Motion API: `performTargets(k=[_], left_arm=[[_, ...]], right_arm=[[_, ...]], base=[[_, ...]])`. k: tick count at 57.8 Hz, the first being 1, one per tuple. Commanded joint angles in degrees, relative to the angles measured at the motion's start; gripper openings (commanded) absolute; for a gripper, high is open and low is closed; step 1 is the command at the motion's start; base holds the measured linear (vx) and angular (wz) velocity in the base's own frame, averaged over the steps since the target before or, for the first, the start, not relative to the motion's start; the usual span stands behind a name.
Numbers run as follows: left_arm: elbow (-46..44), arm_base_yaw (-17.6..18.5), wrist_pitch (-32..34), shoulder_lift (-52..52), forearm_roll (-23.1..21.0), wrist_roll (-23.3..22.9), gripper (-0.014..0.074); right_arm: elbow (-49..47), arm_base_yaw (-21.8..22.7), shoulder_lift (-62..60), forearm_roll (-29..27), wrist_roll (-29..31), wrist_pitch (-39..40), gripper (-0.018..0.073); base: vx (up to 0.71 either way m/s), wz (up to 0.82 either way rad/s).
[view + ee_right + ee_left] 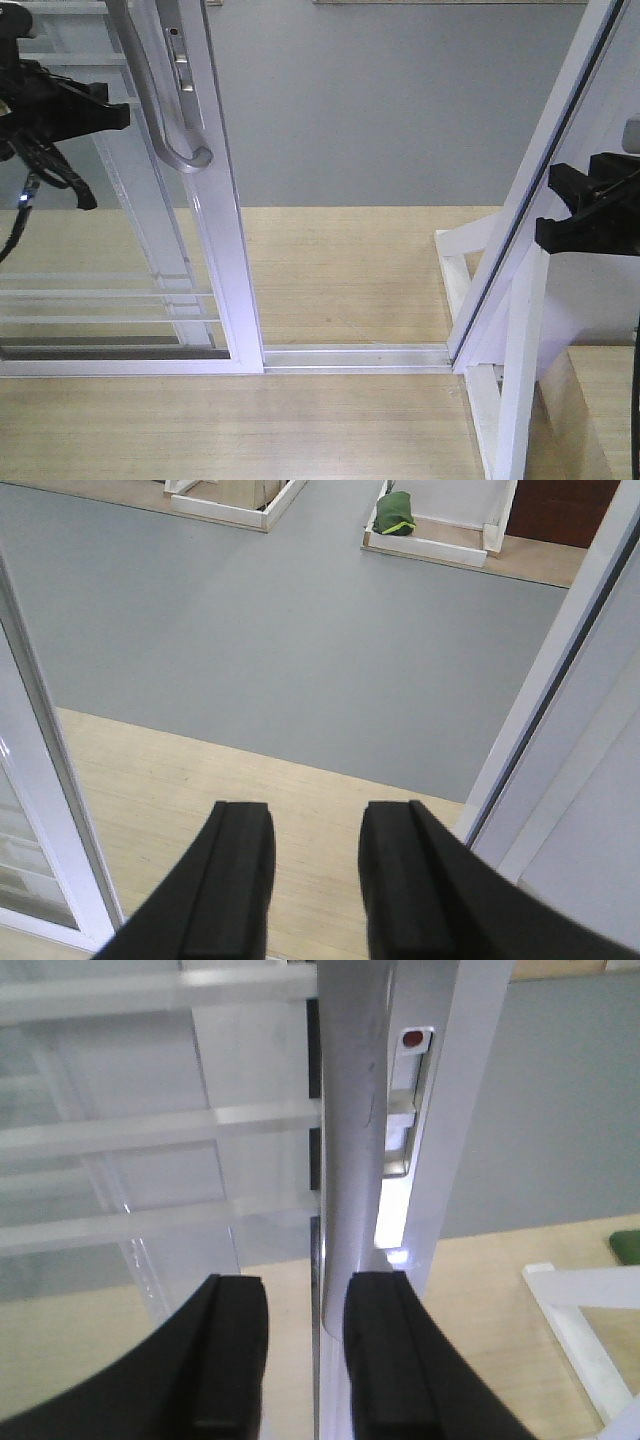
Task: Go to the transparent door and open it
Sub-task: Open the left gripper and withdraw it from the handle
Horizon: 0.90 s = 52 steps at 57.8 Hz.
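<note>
Glass transparent door (120, 250) slid left; doorway gap clear | left fingers (232, 1360) open beside handle (350, 1140) | right fingers (235, 880) open

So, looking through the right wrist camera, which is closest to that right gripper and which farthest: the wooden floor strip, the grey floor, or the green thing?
1. Wooden floor strip, directly beneath and ahead of the right gripper.
2. Grey floor, beyond the wood, mid-picture.
3. Green thing, far off at the top, in a white-edged frame.
</note>
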<state>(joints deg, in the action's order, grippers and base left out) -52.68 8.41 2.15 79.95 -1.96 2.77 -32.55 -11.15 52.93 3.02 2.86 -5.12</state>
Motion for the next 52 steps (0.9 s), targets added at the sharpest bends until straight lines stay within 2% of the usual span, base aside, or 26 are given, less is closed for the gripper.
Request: performTargets(k=[1, 20, 25, 34, 43, 48, 52], left_arm=[[1.10, 0.18, 6.15, -7.21, -0.28, -0.13, 0.0332], [12.15, 0.18, 3.93, -29.47, -0.64, -0.31, 0.0331], [14.00, 0.18, 0.51, -35.27, -0.64, -0.31, 0.0331], [14.95, 0.18, -4.27, -42.95, -0.64, -0.31, 0.0331], [14.95, 0.18, -4.74, -47.03, -0.59, -0.18, 0.0330], [14.95, 0.18, -6.17, -49.16, -0.65, -0.31, 0.0298], [16.79, 0.18, -6.63, -51.86, -0.65, -0.43, 0.0214]], right_arm=[[-1.60, 0.43, -0.62, 0.04, 0.35, 4.11, 0.0302], [-1.60, 0.43, -0.62, 0.01, 0.35, 4.11, 0.0302], [-1.60, 0.43, -0.62, 0.01, 0.35, 4.11, 0.0302], [-1.60, 0.43, -0.62, 0.01, 0.35, 4.11, 0.0302], [-1.60, 0.43, -0.62, 0.01, 0.35, 4.11, 0.0302], [-1.60, 0.43, -0.62, 0.01, 0.35, 4.11, 0.0302], [-1.60, 0.43, -0.62, 0.07, 0.35, 4.11, 0.0302]], base=[[0.00, 0.00], [0.00, 0.00], [0.00, 0.00], [0.00, 0.00], [0.00, 0.00], [0.00, 0.00], [0.00, 0.00]])
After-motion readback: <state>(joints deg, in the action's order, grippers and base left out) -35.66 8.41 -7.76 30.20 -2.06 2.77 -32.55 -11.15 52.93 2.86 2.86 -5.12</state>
